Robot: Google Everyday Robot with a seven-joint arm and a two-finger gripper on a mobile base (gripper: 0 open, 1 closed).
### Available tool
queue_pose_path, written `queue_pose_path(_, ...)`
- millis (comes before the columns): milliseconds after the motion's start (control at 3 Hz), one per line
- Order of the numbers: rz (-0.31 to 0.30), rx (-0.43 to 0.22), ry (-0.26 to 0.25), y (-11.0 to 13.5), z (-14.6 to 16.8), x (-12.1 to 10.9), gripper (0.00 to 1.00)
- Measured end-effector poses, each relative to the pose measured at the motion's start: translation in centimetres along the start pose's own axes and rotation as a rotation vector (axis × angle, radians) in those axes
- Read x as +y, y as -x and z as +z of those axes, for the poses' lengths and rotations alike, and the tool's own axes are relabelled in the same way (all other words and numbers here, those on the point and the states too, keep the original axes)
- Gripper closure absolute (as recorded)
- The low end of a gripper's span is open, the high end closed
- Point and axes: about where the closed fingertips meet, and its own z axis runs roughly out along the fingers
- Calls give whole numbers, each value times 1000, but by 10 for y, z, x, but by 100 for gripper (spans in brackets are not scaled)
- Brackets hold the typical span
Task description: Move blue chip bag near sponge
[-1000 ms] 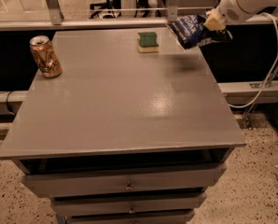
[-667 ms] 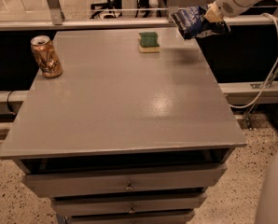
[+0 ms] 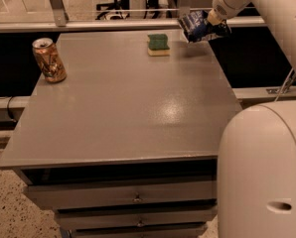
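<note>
The blue chip bag (image 3: pixel 196 27) is dark navy foil with white print, held in the air above the table's far right corner. My gripper (image 3: pixel 213 26) is shut on its right end, and the white arm reaches in from the upper right. The sponge (image 3: pixel 158 44), green top over pale yellow foam, lies on the grey table (image 3: pixel 133 108) near the far edge, a short way left of the bag. A shadow falls on the table below the bag.
A dented copper-coloured can (image 3: pixel 48 59) stands at the table's far left. A white rounded part of the robot (image 3: pixel 264 172) fills the lower right. Drawers (image 3: pixel 123 197) sit under the table front. A metal rail (image 3: pixel 113 25) runs behind the table.
The gripper has carried the blue chip bag to the left along the far edge, and the bag now sits closer to the sponge. The robot's white body has come into view at the lower right.
</note>
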Motion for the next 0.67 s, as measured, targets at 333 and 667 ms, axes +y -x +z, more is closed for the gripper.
queue_pose_path(333,3,14,9,4,17,5,100)
queue_pose_path(667,-13,11,57,12,35,26,100)
